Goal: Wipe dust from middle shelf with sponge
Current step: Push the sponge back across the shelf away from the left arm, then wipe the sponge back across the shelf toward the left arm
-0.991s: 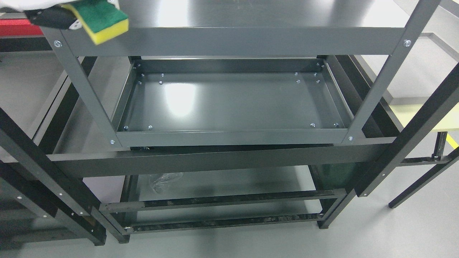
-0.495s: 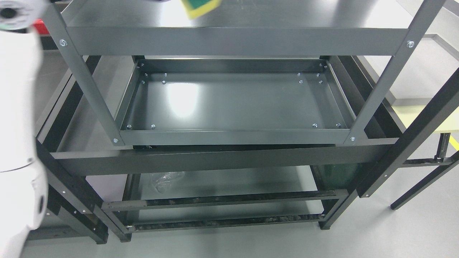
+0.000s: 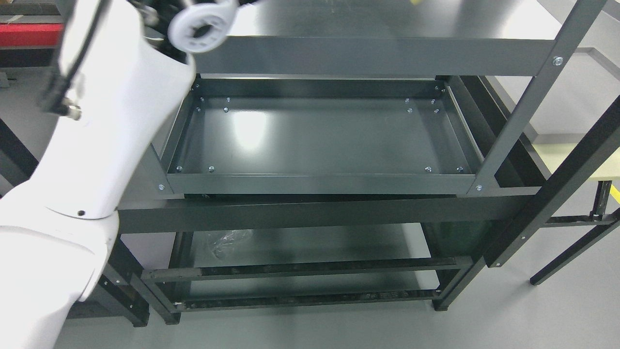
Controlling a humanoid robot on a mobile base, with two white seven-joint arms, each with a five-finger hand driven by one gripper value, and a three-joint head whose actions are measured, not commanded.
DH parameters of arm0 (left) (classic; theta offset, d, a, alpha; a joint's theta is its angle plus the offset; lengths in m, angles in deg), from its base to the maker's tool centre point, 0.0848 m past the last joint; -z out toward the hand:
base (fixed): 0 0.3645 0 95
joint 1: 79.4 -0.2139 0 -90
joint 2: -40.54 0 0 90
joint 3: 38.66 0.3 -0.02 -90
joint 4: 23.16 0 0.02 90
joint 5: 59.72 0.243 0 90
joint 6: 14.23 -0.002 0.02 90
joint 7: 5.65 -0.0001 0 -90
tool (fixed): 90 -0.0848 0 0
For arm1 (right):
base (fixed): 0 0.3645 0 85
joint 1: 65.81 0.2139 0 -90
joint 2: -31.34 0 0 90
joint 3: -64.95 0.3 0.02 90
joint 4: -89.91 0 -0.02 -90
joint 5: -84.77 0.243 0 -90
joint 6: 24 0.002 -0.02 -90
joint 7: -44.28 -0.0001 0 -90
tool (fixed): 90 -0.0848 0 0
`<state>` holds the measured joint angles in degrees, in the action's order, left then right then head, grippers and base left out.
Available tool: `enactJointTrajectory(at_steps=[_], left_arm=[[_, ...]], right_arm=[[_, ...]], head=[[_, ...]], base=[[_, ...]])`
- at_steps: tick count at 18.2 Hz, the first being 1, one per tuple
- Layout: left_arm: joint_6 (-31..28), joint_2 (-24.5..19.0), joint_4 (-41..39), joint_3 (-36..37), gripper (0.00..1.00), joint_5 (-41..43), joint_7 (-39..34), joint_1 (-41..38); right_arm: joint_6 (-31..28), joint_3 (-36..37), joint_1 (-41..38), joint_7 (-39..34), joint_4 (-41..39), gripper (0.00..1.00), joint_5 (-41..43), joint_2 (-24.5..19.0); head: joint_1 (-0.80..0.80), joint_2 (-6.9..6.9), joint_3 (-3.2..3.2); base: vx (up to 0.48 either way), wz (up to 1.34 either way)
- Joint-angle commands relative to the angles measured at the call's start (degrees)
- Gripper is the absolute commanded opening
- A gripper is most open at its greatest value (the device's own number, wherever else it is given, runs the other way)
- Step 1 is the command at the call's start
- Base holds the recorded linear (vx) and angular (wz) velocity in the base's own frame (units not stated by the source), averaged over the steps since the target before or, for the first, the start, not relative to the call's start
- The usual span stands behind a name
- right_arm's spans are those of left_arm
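Sponge (image 3: 415, 1): yellow sliver, top edge

- Middle shelf (image 3: 319, 140): a dark grey metal tray with raised rims and small bolts near its corners, glossy with a light glare left of centre, lying level below and to the right of the left arm (image 3: 97, 145).
- Sponge (image 3: 415, 1): only a tiny yellow sliver at the top edge.

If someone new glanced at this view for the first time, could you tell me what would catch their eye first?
The big white left arm fills the left side, rising from the lower left to the top edge, where its hand passes out of view. Next comes the dark grey metal rack, whose tray-like shelf in the centre gleams with a bright light reflection. A tiny yellow sliver shows at the top edge.
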<state>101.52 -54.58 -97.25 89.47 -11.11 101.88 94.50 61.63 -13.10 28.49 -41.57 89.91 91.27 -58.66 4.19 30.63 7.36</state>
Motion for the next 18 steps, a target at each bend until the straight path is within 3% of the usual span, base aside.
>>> enactJointTrajectory(at_steps=[1, 6, 10, 12, 16, 18], left_arm=[[2.9, 4.1, 3.0, 19.5, 0.05, 3.6, 1.3, 1.0], [12.3, 4.1, 3.9, 9.1, 0.05, 12.5, 5.0, 1.1], [19.1, 2.9, 2.7, 0.1, 0.04, 13.2, 6.3, 3.6], [19.2, 1.1, 2.0, -5.3, 0.04, 13.0, 7.8, 4.1], [19.2, 0.7, -0.5, -18.1, 0.04, 12.4, 18.0, 2.5], [19.2, 0.8, -3.5, -22.4, 0.04, 9.9, 22.9, -1.9]], right_arm=[[0.0, 0.0, 0.0, 0.1, -1.0, 1.0, 0.0, 1.0], [0.0, 0.0, 0.0, 0.1, -1.0, 1.0, 0.0, 1.0], [0.0, 0.0, 0.0, 0.1, -1.0, 1.0, 0.0, 1.0], [0.0, 0.0, 0.0, 0.1, -1.0, 1.0, 0.0, 1.0], [0.0, 0.0, 0.0, 0.1, -1.0, 1.0, 0.0, 1.0], [0.0, 0.0, 0.0, 0.1, -1.0, 1.0, 0.0, 1.0]], head=[[0.0, 0.0, 0.0], [0.0, 0.0, 0.0], [0.0, 0.0, 0.0], [0.0, 0.0, 0.0], [0.0, 0.0, 0.0], [0.0, 0.0, 0.0]], base=[[-0.023, 0.01], [-0.015, -0.02], [-0.003, -0.01], [0.0, 0.0], [0.0, 0.0], [0.0, 0.0]])
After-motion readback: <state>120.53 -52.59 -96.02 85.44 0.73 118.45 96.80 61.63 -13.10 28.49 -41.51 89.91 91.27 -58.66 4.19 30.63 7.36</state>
